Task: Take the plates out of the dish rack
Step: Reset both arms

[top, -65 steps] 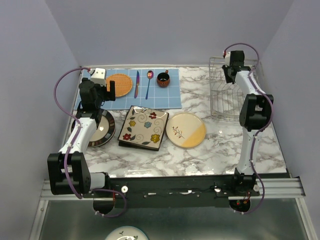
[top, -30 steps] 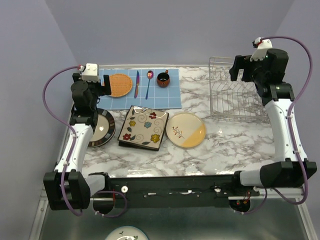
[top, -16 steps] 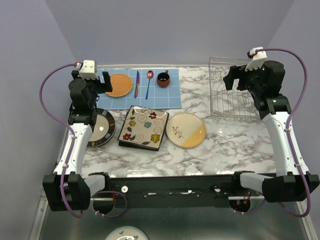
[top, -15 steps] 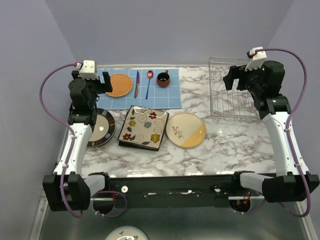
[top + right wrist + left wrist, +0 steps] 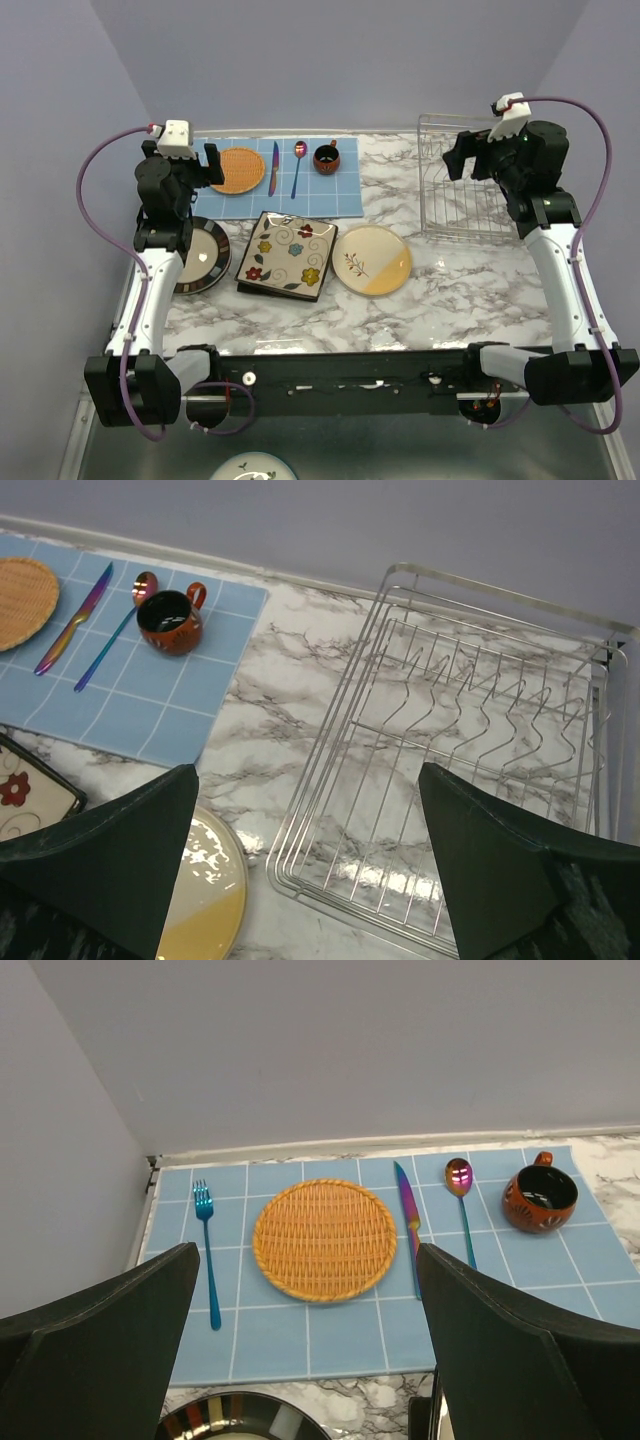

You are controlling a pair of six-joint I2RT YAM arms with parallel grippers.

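The silver wire dish rack [image 5: 470, 238] stands at the back right with no plates in it, and its bare prongs [image 5: 470, 695] show in the right wrist view. Three plates lie flat on the marble: a stripe-rimmed round one [image 5: 205, 258] at the left, a flowered square stack [image 5: 288, 255] in the middle, and a cream and yellow round one [image 5: 372, 260]. My left gripper [image 5: 185, 168] hangs open high above the stripe-rimmed plate [image 5: 245, 1420]. My right gripper [image 5: 470, 158] hangs open above the rack's near left corner [image 5: 300, 870]. Neither holds anything.
A blue tiled mat [image 5: 290, 195] lies at the back left with an orange woven round mat [image 5: 325, 1240], a fork [image 5: 208, 1260], a knife [image 5: 408, 1215], a spoon [image 5: 462, 1200] and a dark-red cup [image 5: 540, 1198]. Walls close off the left, back and right.
Over the last two seconds the right gripper has risen high over the rack. The left arm has risen a little. The left gripper stays open, and the right one has opened fully.
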